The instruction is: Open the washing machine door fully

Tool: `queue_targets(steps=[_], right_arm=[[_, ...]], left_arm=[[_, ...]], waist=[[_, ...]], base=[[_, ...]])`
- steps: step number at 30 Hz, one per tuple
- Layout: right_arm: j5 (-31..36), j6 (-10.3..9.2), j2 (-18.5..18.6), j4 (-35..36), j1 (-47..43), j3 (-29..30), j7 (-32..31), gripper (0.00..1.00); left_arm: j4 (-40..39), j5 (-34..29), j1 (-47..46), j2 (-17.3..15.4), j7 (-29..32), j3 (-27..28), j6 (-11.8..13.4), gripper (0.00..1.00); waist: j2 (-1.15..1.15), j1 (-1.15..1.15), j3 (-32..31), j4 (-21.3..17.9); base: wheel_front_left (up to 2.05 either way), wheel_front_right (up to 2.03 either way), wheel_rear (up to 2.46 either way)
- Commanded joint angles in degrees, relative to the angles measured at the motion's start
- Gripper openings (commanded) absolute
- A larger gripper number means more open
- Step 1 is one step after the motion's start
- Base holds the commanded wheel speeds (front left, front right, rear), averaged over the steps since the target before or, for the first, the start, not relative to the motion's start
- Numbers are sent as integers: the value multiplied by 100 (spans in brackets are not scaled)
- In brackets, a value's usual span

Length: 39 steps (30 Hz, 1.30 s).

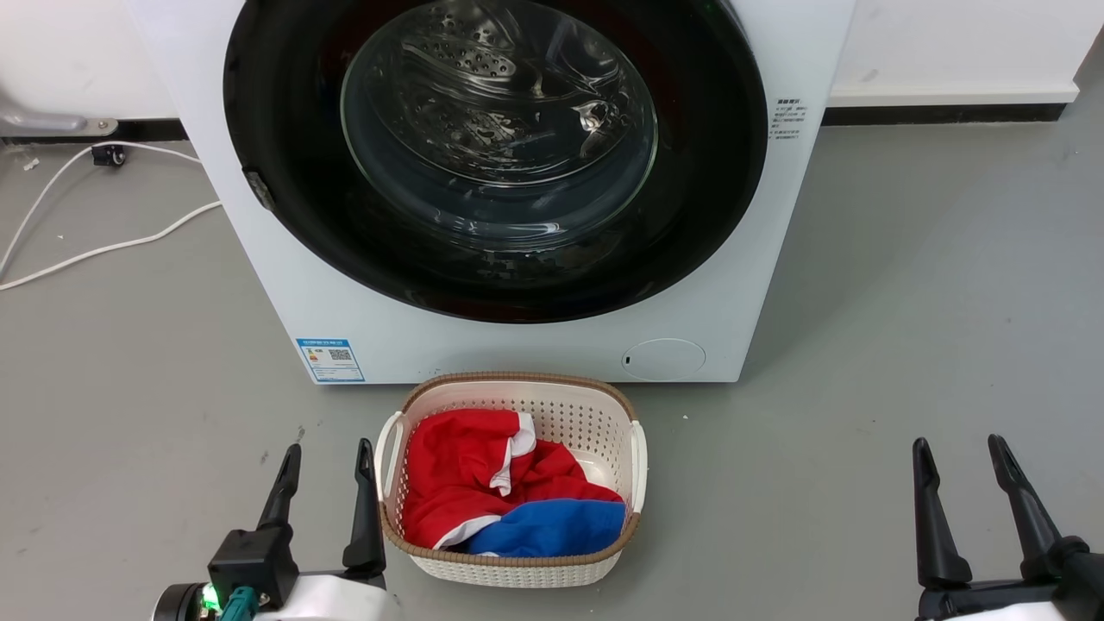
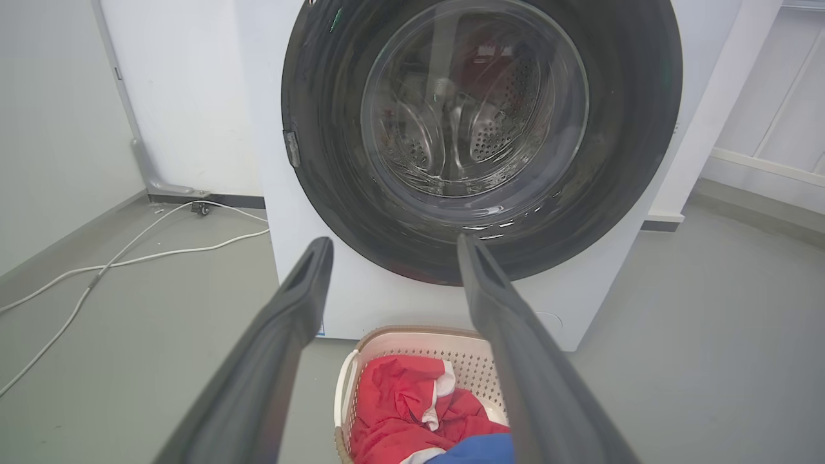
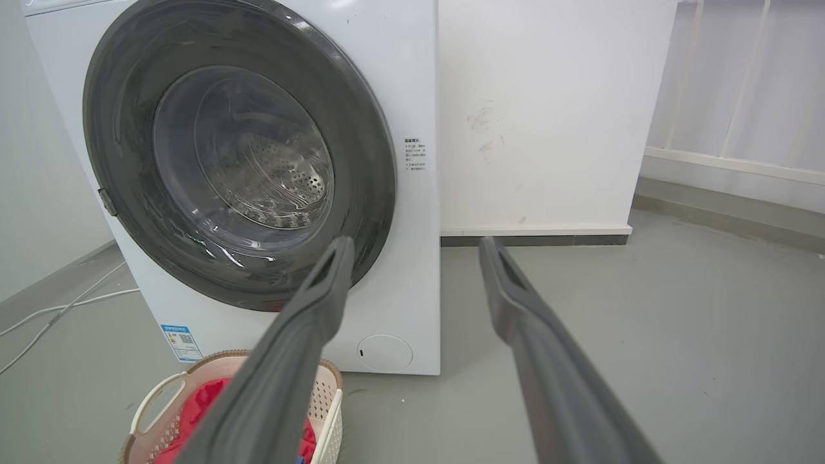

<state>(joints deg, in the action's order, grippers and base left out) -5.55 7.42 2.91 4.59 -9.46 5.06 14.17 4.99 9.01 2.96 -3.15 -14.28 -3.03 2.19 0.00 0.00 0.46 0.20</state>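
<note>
At twelve o'clock in the head view, the washing machine door (image 1: pixel 496 147) sits closed flush on the white washing machine (image 1: pixel 431 345), a small latch (image 1: pixel 259 188) at nine o'clock on its rim. The left gripper (image 1: pixel 329 448) at seven o'clock and the right gripper (image 1: pixel 959 442) at five o'clock have fingers spread apart, empty, well short of the door, a laundry basket (image 1: pixel 517 392) of clothes (image 1: pixel 457 466) at six o'clock.

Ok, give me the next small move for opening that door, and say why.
Probably close the right gripper while the left one stays still. The door sits shut, both grippers are open and short of the washing machine, and the right one has nothing between its fingers.
</note>
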Motion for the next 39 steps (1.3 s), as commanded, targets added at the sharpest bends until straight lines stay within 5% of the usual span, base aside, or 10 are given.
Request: queue_targets(steps=[1,33,34,35,36,39], right_arm=[[122,12,-4,42,-76,-1,62,100],[51,6,-5,-184,-55,-42,104,100],[55,6,-5,-189,-56,-39,104,42],[63,6,-5,-189,-54,-34,104,9],[67,6,-5,-195,-55,-45,104,0],[52,6,-5,-160,-29,-92,104,0]], left_arm=[[11,-159,57,9,-53,14,6,100],[140,-175,49,26,-95,76,92,100],[140,-175,52,26,-95,74,94,100],[141,-176,55,26,-95,77,98,100],[141,-176,59,26,-95,76,94,100],[138,-171,68,27,-95,81,101,100]], waist=[[0,0,-3,-1],[0,0,-25,-8],[0,0,-26,-9],[0,0,-27,-9],[0,0,-28,-9],[0,0,-32,-11]], base=[[0,0,0],[0,0,0],[0,0,0],[0,0,0],[0,0,0],[0,0,0]])
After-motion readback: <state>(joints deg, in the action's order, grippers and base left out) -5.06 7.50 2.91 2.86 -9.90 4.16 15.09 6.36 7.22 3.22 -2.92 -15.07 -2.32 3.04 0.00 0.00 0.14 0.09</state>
